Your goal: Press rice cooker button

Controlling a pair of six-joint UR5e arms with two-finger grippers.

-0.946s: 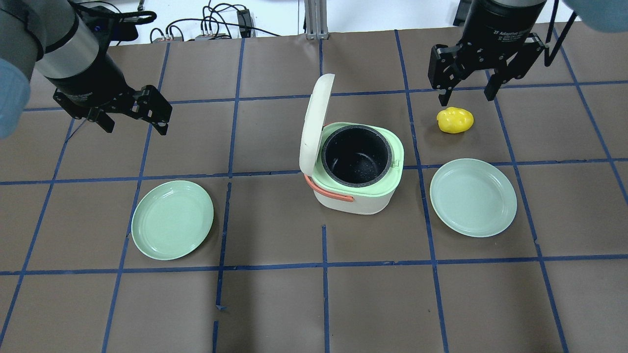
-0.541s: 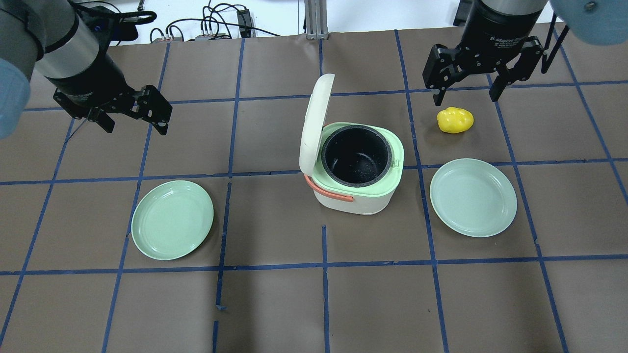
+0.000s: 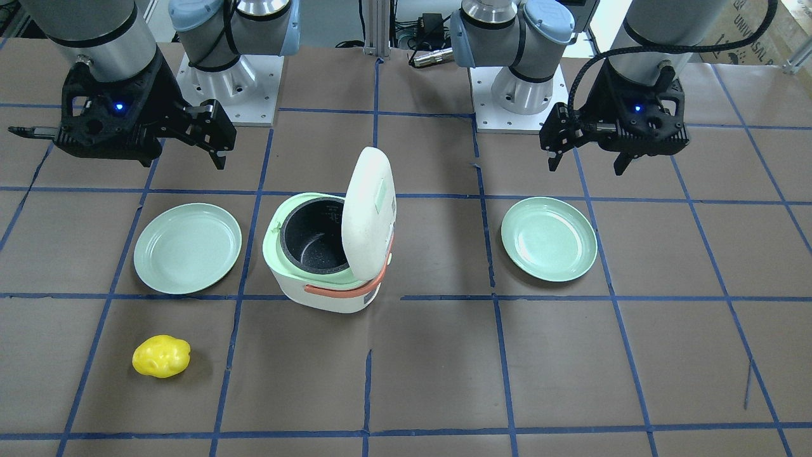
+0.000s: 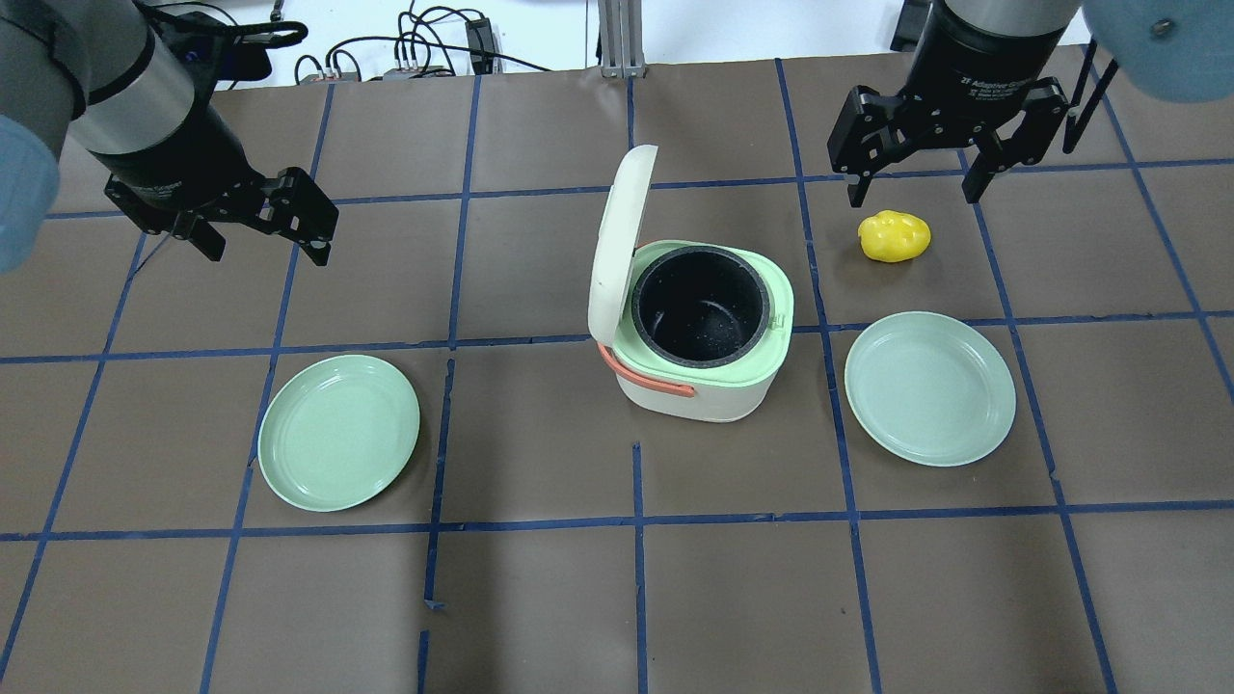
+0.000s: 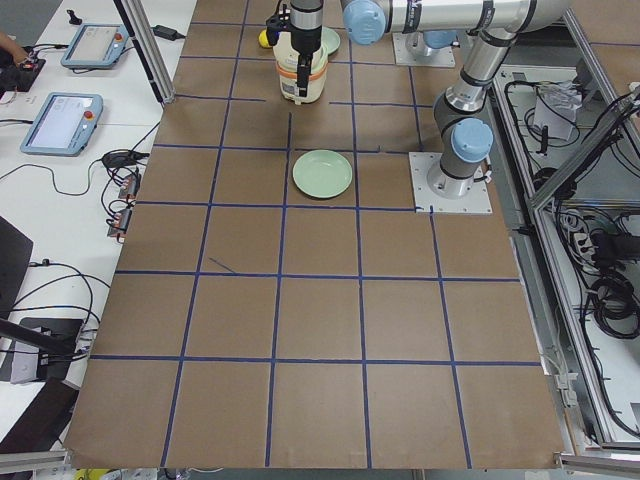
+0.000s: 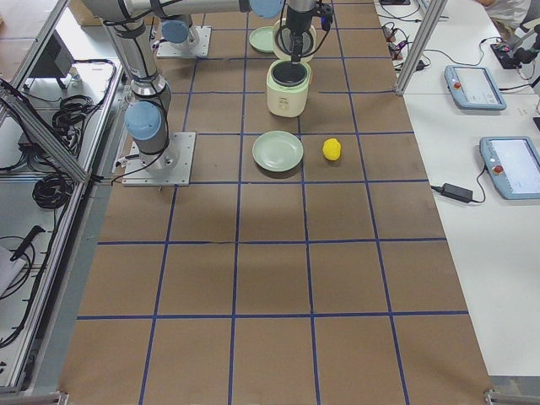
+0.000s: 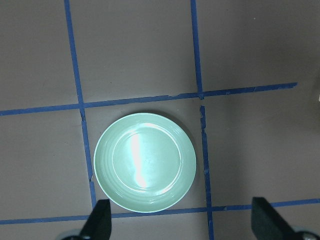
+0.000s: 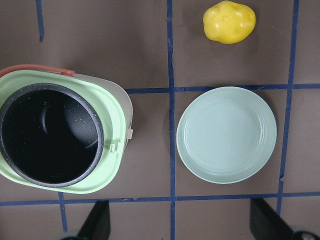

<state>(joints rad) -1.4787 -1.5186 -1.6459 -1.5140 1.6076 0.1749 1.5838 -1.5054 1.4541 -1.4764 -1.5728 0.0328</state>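
The rice cooker (image 4: 699, 371) is white with a green rim and stands mid-table. Its lid (image 4: 619, 241) is raised upright and the black pot is empty. A small latch tab (image 4: 779, 323) sits on the rim's right side and also shows in the right wrist view (image 8: 114, 146). I cannot make out any other button. My left gripper (image 4: 267, 246) is open and empty, high over the table left of the cooker. My right gripper (image 4: 911, 193) is open and empty, high above the green plate to the cooker's right.
One green plate (image 4: 339, 432) lies left of the cooker, under the left wrist camera (image 7: 145, 162). A second green plate (image 4: 930, 387) lies to the cooker's right, in front of the potato (image 8: 229, 21). Cables lie beyond the table's far edge.
My right gripper has opened wider. The left arm, cooker, plates and potato have not moved.
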